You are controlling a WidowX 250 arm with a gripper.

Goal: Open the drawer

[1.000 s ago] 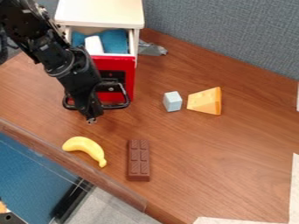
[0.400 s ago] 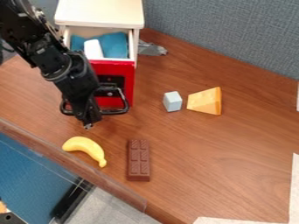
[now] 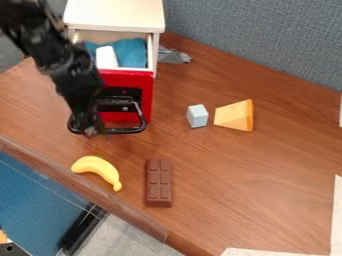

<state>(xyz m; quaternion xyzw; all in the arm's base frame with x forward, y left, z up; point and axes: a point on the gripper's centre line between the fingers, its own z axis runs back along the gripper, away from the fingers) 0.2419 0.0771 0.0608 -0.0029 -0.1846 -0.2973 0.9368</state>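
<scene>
My gripper (image 3: 91, 131) hangs over the left part of the black wire handle (image 3: 127, 131), in front of the drawer; whether its fingers touch the handle I cannot tell. The red-fronted drawer (image 3: 145, 95) stands pulled out of the white cabinet (image 3: 117, 14), with a blue cloth (image 3: 132, 51) and a white block (image 3: 106, 57) inside. Part of the drawer's left side is hidden behind the arm.
A yellow banana (image 3: 98, 167) and a brown chocolate bar (image 3: 158, 183) lie in front of the drawer. To its right are a pale blue block (image 3: 197, 115) and a cheese wedge (image 3: 235, 115). The table's edge (image 3: 80, 189) runs along the lower left.
The drawer has come slightly farther out toward the camera. My gripper moved a little down, then left and slightly up at the handle. The loose objects on the table stayed put.
</scene>
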